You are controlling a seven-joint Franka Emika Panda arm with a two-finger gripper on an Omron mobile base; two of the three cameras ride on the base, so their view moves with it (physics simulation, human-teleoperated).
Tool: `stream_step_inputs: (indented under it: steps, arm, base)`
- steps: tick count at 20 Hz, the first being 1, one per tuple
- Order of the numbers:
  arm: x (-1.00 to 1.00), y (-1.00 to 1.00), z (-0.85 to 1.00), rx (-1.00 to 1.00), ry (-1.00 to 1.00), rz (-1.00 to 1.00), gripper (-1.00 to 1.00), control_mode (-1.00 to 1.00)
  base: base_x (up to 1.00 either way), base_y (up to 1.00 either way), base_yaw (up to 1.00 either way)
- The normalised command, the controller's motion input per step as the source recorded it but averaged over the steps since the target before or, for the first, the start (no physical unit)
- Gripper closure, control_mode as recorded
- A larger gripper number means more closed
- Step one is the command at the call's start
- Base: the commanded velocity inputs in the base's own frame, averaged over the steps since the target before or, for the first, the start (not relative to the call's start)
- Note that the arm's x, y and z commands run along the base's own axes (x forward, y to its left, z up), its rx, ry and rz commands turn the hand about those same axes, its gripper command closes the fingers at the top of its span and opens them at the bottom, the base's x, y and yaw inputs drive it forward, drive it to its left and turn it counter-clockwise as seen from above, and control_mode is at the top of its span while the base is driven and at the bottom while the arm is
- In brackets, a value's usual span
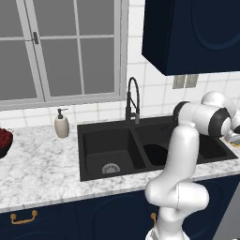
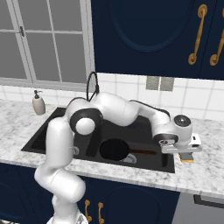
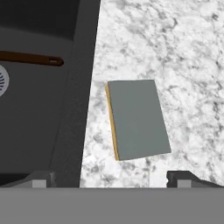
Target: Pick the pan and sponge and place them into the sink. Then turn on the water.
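Observation:
The sponge (image 3: 138, 119) lies flat on the marble counter just right of the sink (image 3: 78, 109), grey-green top up with a yellow edge showing. My gripper (image 3: 111, 179) hangs open straight above it, a fingertip on either side and nothing between them. In the right base view the gripper (image 2: 183, 151) hovers over the sponge (image 2: 188, 158) beside the sink's right rim (image 2: 170, 164). The black pan (image 2: 113, 149) rests in the right basin, its reddish-brown handle (image 3: 30, 58) pointing toward the sponge. The black faucet (image 1: 132, 101) stands behind the sink (image 1: 82, 154); water is not in view.
A white soap dispenser (image 1: 61, 124) stands on the counter left of the sink. A dark bowl of red fruit (image 1: 3, 140) sits at the far left edge. Dark blue wall cabinets (image 1: 192, 33) hang above the sink's right side. My arm arches over the right basin.

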Motion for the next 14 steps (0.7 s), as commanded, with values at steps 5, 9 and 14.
stream_step_inputs:
  steps: [5,9,14]
  arm:
    - [0.26,-0.23,-0.18,0.00,0.04,0.00,-1.00,-1.00]
    - [0.27,-0.22,-0.17,0.00,0.04,0.00,-1.00,-1.00]
    - [0.15,-0.09,-0.28,0.00,0.13,0.01,-1.00,-1.00]
  base:
    - [0.00,0.00,0.00]
    - [0.00,0.00,0.00]
    - [0.00,0.00,0.00]
